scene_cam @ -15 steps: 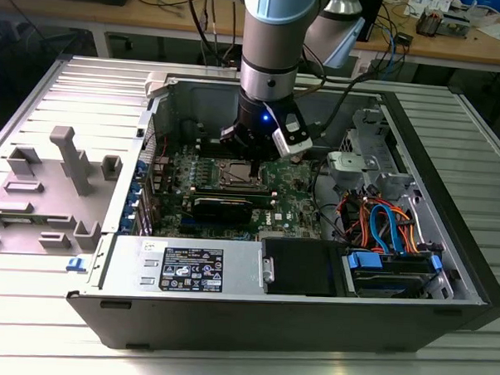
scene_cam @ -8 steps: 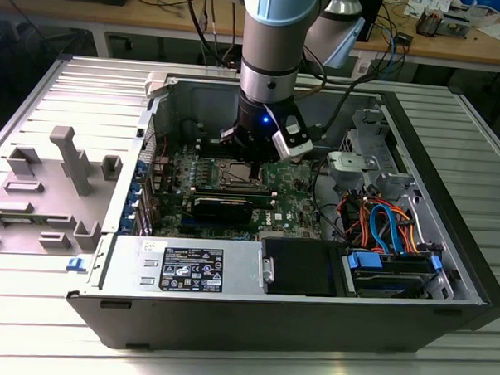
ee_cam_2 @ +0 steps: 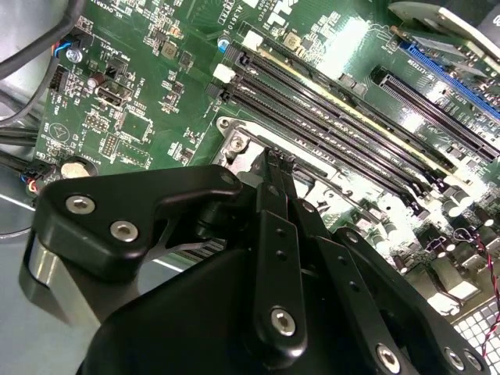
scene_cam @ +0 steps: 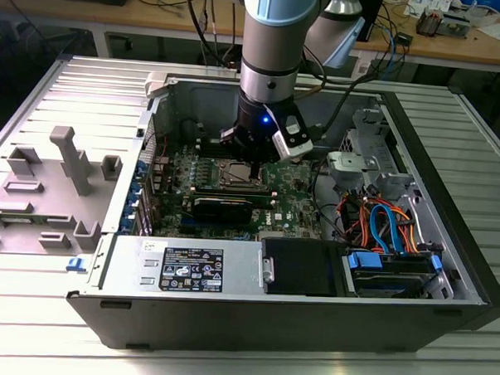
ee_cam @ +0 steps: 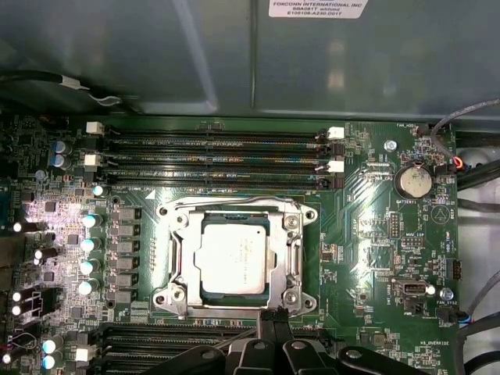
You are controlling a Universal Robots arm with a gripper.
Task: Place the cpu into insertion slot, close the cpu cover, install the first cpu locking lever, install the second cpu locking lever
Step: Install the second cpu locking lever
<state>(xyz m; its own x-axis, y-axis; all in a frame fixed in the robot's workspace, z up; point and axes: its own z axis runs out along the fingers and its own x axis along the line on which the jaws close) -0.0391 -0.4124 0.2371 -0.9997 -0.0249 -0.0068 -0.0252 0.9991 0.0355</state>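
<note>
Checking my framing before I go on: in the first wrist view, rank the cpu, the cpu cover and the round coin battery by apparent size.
1. the cpu cover, the frame lying around the chip
2. the cpu, seated inside its window
3. the coin battery, clearly smallest

The work surface is a ribbed aluminium table (scene_cam: 29,311), its slats running lengthwise under an open computer case (scene_cam: 294,322). A grey plastic fixture block (scene_cam: 46,195) with upright posts lies on the exterior view's left. Behind, a wooden workbench (scene_cam: 158,17) spans the rear, carrying loose cables (scene_cam: 389,32) and small clutter (scene_cam: 444,17). Lighting is uneven, with glare on the board.
</note>
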